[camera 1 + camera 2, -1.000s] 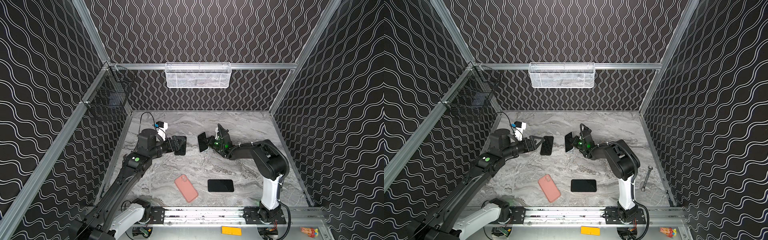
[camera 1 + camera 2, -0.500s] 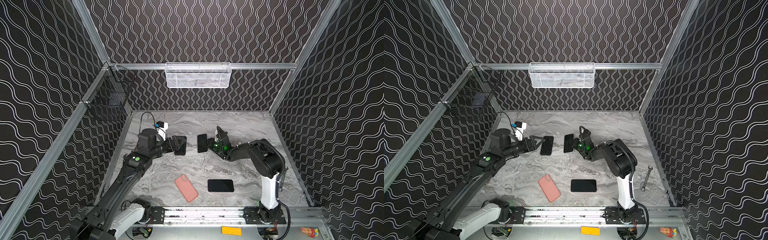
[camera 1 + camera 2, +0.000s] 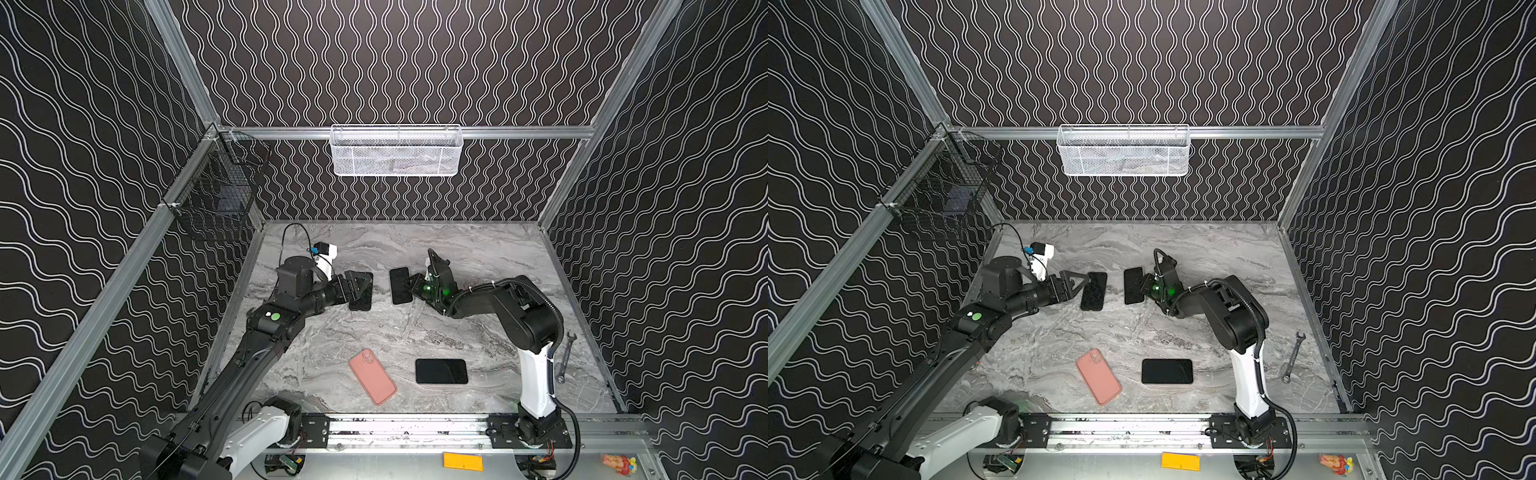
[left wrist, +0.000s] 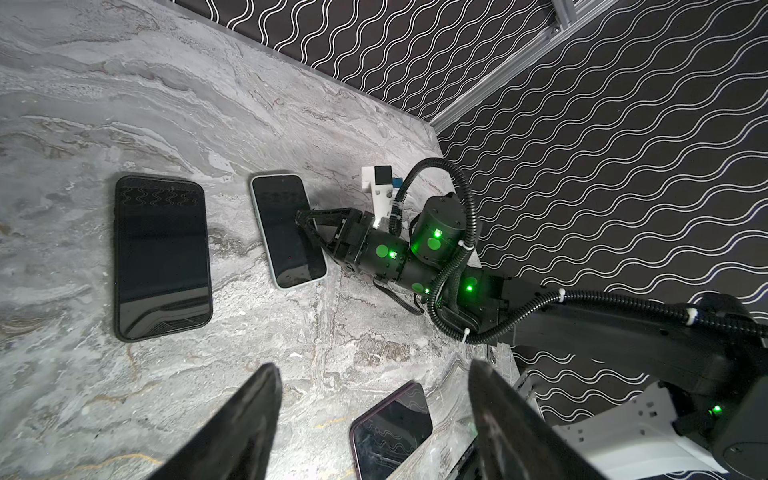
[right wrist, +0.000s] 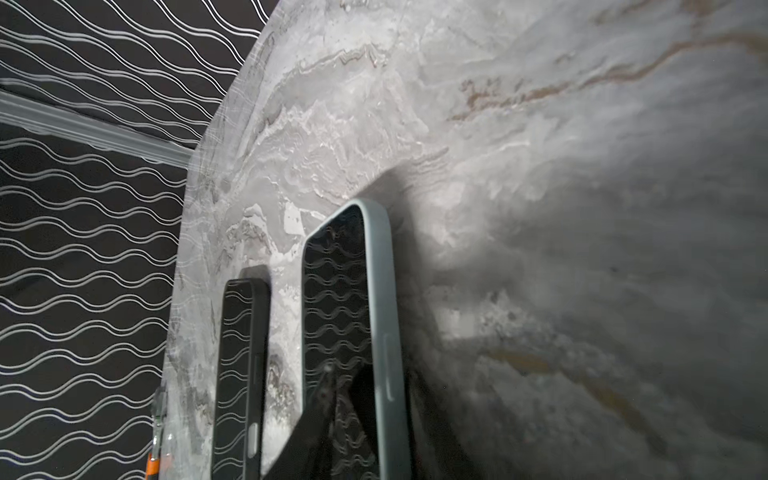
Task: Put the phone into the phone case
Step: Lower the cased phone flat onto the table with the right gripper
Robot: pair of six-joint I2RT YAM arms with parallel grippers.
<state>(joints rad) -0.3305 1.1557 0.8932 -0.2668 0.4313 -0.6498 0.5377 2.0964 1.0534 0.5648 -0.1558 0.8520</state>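
A phone [image 4: 288, 230] with a dark screen sits in a pale grey-green case [image 5: 382, 332] and lies flat on the table, left of my right gripper [image 3: 409, 286]. That gripper is at the phone's right edge, jaws slightly parted, and one of its fingers [image 5: 320, 440] lies over the screen. A second phone [image 3: 360, 291], in a black case, lies parallel to it on the left. My left gripper [image 3: 365, 286] hovers open by that phone with nothing between its fingers [image 4: 249, 424]. Near the front lie a pink case [image 3: 372, 376], back up, and a dark phone [image 3: 441, 371].
A wrench [image 3: 565, 357] lies by the right wall. A white mesh basket [image 3: 397, 149] hangs on the back rail and a black wire basket [image 3: 216, 195] on the left rail. The marble table [image 3: 478, 249] is walled on three sides.
My right gripper has brought the pale-cased phone down from a tilted, lifted hold to lie flat beside the black one, and its jaws have parted. The left arm has not moved.
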